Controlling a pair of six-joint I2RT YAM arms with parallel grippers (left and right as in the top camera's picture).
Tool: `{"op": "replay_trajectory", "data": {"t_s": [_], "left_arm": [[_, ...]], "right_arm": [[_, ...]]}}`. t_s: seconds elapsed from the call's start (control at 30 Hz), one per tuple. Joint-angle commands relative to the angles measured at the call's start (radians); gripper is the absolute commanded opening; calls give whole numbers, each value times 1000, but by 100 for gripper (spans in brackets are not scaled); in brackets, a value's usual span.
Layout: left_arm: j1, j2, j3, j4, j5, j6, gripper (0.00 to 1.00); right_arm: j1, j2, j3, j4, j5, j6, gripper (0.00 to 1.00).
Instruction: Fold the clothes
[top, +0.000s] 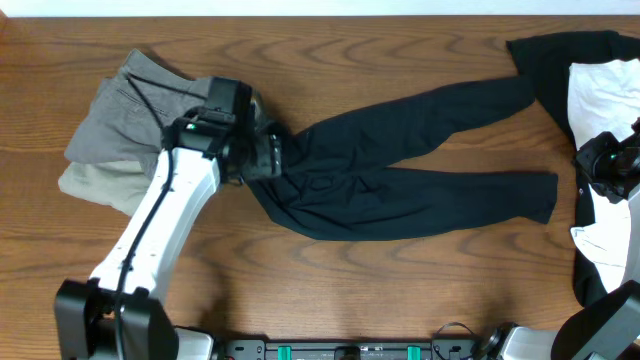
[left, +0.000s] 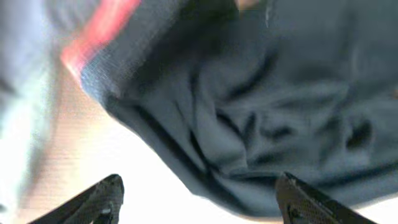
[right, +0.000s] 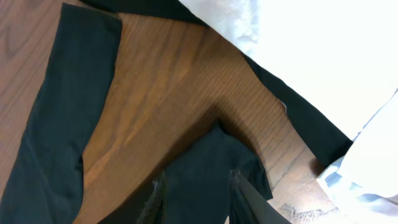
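Grey and beige garments (top: 120, 130) lie piled far left; beside them our left fingers (left: 102, 200) gape empty over the black trousers (top: 400, 150) at the waist, legs running right across the bench (top: 400, 300). We would pinch the waistband (left: 99, 28) squarely. The right fingers (right: 249, 199) sit narrow about black cloth (right: 208, 168); whether they grip it we cannot tell.

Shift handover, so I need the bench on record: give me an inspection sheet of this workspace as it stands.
Surface: wooden table, no stains seen.
Job's things: black trousers spread mid-table, unfolded; grey garment lying on beige garment at the left; white garment and black garment heaped at the right.
Clutter: nothing seen.
Grippers: left gripper open, by the trousers' red waistband; right gripper part open about black cloth.
Cables: black cable loops at the near edge.
Surroundings: nothing seen.
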Motion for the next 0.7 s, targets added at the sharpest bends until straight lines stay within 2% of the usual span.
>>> {"op": "replay_trajectory", "data": {"t_s": [0.0,0.3,0.33,0.4,0.43,0.5,0.53,0.67], "left_arm": [[5,25,13,41,-113,84,80],[3,254,13,137,-105,229,79],[3,264,13,149,-105,237,73],[3,266,13,178,-105,237,50],[3,262,14,198,-105,237,41],[3,252,21,235,-105,237,9],[3,247,26,248,-105,237,6],[3,222,40,358,-107,245,6]], "right_arm": [[10,6,-7,3,-4,-13,32],[10,6,-7,-1,-4,-13,33],[10,6,-7,-1,-4,-13,33],[10,6,-7,-1,-4,-13,34],[10,6,-8,-1,-4,-13,34],[10,6,-7,0,-4,-13,34],[10,6,-7,0,-4,-13,34],[10,6,-7,2,-4,-13,34]]}}
